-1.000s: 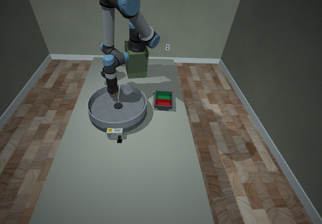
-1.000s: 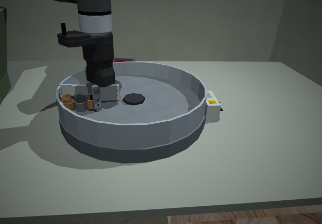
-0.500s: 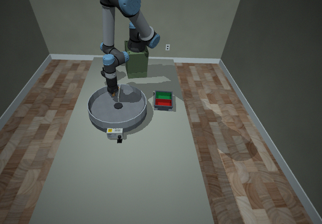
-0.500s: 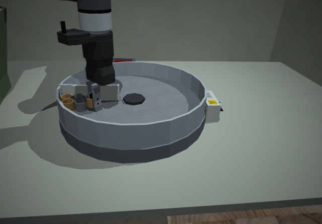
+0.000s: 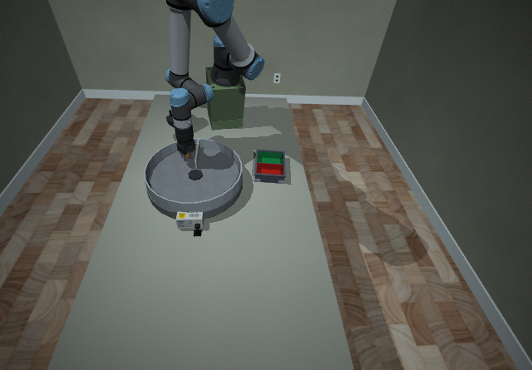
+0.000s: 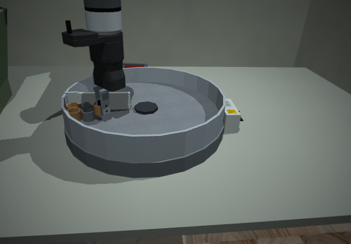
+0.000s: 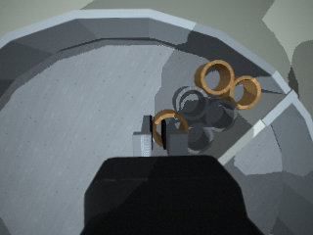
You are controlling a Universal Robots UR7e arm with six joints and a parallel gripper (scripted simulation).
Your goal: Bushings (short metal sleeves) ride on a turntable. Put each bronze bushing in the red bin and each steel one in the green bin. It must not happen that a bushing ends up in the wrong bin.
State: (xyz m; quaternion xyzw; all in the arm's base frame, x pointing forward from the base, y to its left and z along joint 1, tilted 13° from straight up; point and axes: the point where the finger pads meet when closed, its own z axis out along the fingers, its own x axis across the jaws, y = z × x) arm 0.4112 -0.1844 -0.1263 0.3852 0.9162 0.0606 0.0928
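Note:
My gripper [image 5: 186, 154] [image 6: 101, 110] [image 7: 156, 125] is shut on the wall of a bronze bushing [image 6: 97, 109] [image 7: 170, 113], one finger inside its hole and one outside. It holds the bushing slightly above the floor of the turntable [image 5: 171, 187] [image 6: 147, 147] [image 7: 88, 108]. Just beside it stand three steel bushings, one [image 6: 88, 115] [image 7: 198, 137] nearest the fingers. Two more bronze bushings [image 6: 74, 114] [image 7: 245, 106] stand by the rim. The red bin [image 5: 270, 170] [image 6: 134, 66] and green bin [image 5: 270, 158] sit right of the turntable in the top view; their contents are not discernible.
A pale upright divider [image 5: 197, 155] [image 6: 119, 100] [image 7: 245, 139] runs inward from the rim beside the bushings. The turntable has a raised wall all round and a dark hub [image 5: 195, 174] [image 6: 146, 107]. A white box [image 5: 189, 221] [image 6: 232, 123] stands outside the rim.

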